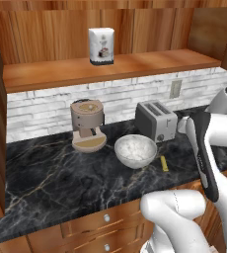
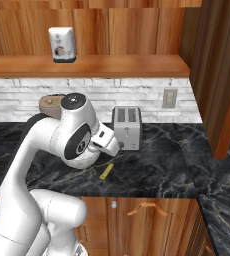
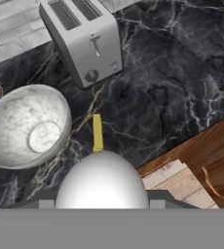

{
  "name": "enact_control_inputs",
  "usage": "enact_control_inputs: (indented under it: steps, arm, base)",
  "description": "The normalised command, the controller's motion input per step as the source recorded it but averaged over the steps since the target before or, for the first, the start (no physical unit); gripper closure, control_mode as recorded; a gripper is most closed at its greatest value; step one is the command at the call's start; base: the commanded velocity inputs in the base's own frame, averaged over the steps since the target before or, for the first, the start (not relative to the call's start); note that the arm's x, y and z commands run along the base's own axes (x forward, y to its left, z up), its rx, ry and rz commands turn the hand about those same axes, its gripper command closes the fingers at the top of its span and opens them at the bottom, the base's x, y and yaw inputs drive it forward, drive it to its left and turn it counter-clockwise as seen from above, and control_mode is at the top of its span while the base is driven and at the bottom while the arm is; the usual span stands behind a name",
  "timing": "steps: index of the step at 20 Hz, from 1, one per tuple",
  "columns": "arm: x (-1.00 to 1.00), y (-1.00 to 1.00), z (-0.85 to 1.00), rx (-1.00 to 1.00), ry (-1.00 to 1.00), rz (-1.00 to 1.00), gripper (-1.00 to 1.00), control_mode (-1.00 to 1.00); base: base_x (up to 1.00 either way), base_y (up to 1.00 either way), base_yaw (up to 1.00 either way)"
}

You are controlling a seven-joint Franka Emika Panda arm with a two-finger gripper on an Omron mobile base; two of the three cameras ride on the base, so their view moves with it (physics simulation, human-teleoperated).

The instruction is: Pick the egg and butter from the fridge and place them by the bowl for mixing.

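In the hand view my gripper is shut on a white egg, which covers most of the fingers. It hangs above the front edge of the dark marble counter. Just ahead of the egg the butter, a thin yellow bar, lies flat on the counter. The butter rests to the right of the bowl and shows in the right base view too. The round white bowl stands upright with nothing in it. The fridge is out of view.
A silver toaster stands behind the bowl at the tiled wall, and a brown coffee machine to its left. A white bag sits on the wooden shelf above. A tall wooden cabinet side closes off the counter on the right. Drawers run below the edge.
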Motion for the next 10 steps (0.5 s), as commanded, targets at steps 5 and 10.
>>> enact_control_inputs:
  steps: [5,10]
  arm:
    - [0.71,0.00,-0.34,0.03,0.00,0.00,1.00,-1.00]
    - [0.56,-0.02,-0.42,0.00,0.00,0.00,1.00,-1.00]
  base:
    - [0.00,0.00,0.00]
    - [0.00,0.00,0.00]
